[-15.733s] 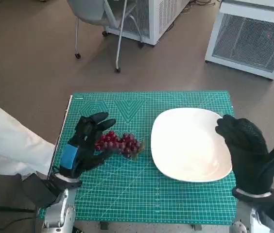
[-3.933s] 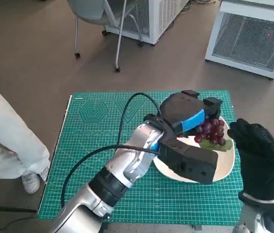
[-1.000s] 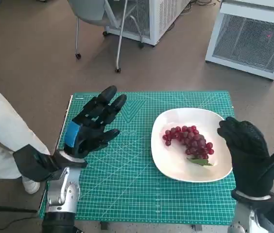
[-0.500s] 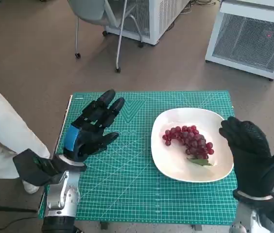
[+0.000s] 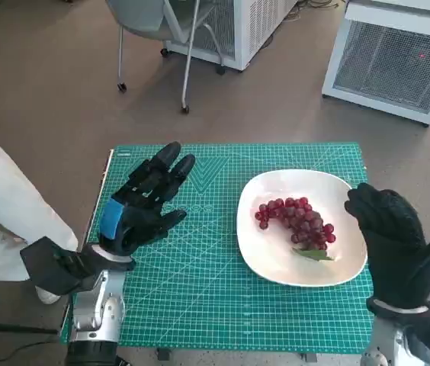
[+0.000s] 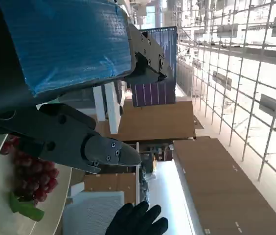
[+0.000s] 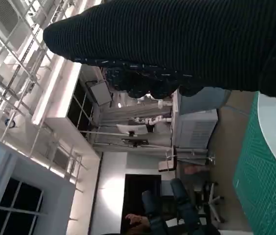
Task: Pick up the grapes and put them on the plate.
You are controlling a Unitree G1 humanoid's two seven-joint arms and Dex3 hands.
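Now the grapes (image 5: pixel 297 221) lie on the plate (image 5: pixel 276 263), near its middle, with a green leaf at one end. So I think the job is done. My left robot hand (image 5: pixel 142 202) is over the green mat (image 5: pixel 223 313), well away from the plate. Its fingers (image 5: pixel 171 160) are spread apart and it holds nothing. My right robot hand (image 5: pixel 394 244) is at the right edge of the plate, maybe over the rim. It holds nothing too, and its fingers look close together, with the thumb apart. To end well, I would pull both hands back slow and low, away from the plate. I must take care not to bump the rim with the right one, or the grapes may roll off onto the bench
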